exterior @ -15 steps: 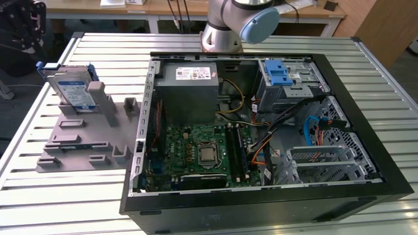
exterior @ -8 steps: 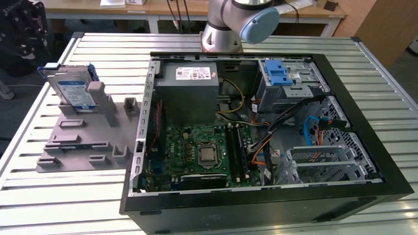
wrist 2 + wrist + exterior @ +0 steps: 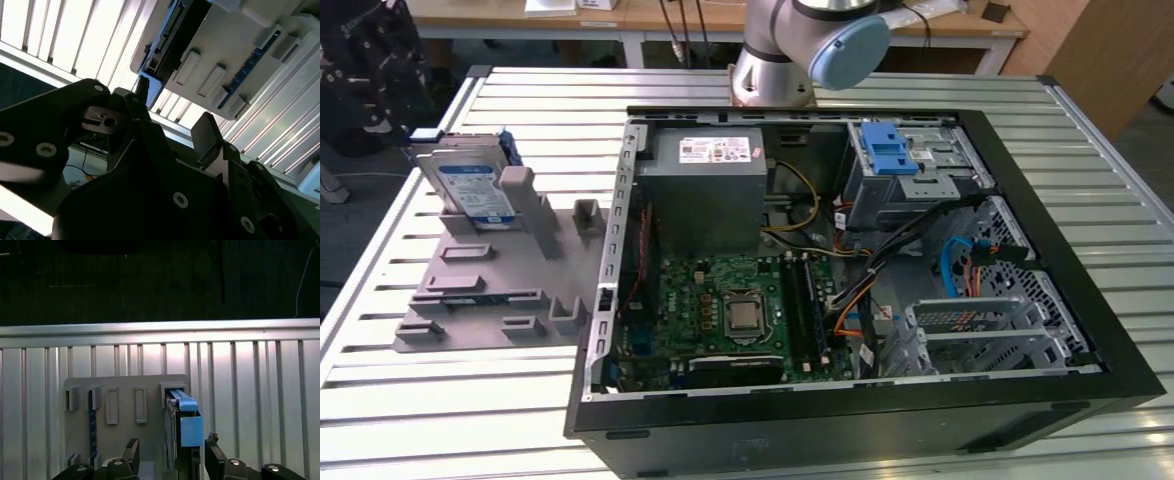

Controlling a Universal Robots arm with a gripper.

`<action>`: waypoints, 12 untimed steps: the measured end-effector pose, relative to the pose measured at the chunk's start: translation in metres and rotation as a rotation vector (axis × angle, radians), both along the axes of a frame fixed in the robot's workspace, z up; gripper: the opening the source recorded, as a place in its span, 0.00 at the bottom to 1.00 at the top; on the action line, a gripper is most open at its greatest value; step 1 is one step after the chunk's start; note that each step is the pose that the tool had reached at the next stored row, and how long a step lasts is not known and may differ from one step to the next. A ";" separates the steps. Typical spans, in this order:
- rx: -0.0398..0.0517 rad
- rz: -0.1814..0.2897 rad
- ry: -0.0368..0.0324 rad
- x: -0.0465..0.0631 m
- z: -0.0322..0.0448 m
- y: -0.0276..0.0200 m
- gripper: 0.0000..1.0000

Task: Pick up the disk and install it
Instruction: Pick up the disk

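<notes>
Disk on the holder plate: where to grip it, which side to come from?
Grip the disk across its two flat faces near the upper edge, coming down from above. It stands on edge in the grey holder plate, whose posts crowd its lower part, so probably only the top is free. In the first wrist view the open gripper lines up with its thin edge.

Open black computer case (image 3: 854,435) on slatted metal worktop (image 3: 454,420); grey holder plate (image 3: 470,300) beside it, green motherboard (image 3: 707,300) inside.
</notes>
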State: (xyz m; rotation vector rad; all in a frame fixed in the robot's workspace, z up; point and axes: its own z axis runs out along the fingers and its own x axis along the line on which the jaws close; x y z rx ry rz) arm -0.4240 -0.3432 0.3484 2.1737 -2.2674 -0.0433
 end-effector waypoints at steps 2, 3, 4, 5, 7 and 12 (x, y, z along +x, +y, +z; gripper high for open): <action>0.0000 0.005 -0.0001 0.000 -0.0022 0.0037 0.65; 0.0002 0.007 -0.0003 0.000 -0.0037 0.0045 0.65; 0.0008 0.014 -0.0006 0.000 -0.0052 0.0046 0.65; 0.0012 0.029 -0.0005 0.000 -0.0060 0.0046 0.65; 0.0013 0.067 -0.0003 0.000 -0.0078 0.0046 0.65; 0.0016 0.108 -0.0004 -0.001 -0.0140 0.0049 0.65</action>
